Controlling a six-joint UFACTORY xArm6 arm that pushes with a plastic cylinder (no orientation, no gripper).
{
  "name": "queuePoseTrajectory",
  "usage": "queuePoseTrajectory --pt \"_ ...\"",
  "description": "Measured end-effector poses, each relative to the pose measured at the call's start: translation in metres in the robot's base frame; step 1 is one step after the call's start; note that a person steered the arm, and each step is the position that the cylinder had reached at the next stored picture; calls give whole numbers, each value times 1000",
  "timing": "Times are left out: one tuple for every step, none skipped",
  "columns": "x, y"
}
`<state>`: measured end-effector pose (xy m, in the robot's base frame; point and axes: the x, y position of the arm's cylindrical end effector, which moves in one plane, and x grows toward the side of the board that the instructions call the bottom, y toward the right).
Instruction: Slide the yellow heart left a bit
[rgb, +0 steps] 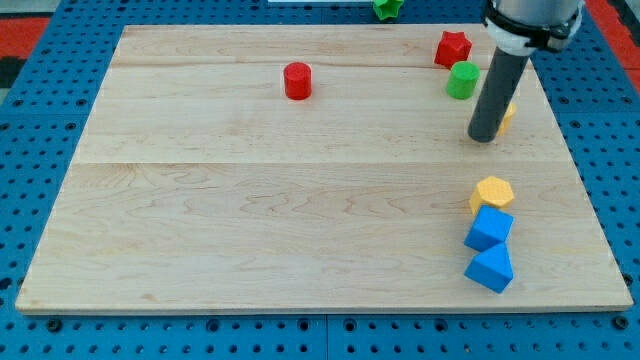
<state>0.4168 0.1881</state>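
The yellow heart (507, 113) lies near the view's right edge of the wooden board (250, 200), mostly hidden behind my dark rod; only a yellow sliver shows at the rod's right side. My tip (483, 137) rests on the board just left of and below that sliver, touching or nearly touching it. A green cylinder (462, 80) stands just up and left of the rod.
A red star (453, 47) sits above the green cylinder. A red cylinder (297, 80) stands at top centre. A yellow hexagon (493, 193), a blue cube (489, 228) and a blue wedge (490, 268) line the lower right. A green star (387, 8) lies off the board's top.
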Motion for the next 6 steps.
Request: queuePoseTrajectory --pt "11 42" --pt "-19 87" --pt "-32 71" --pt "-32 51" --pt "-32 22" --pt "-32 51"
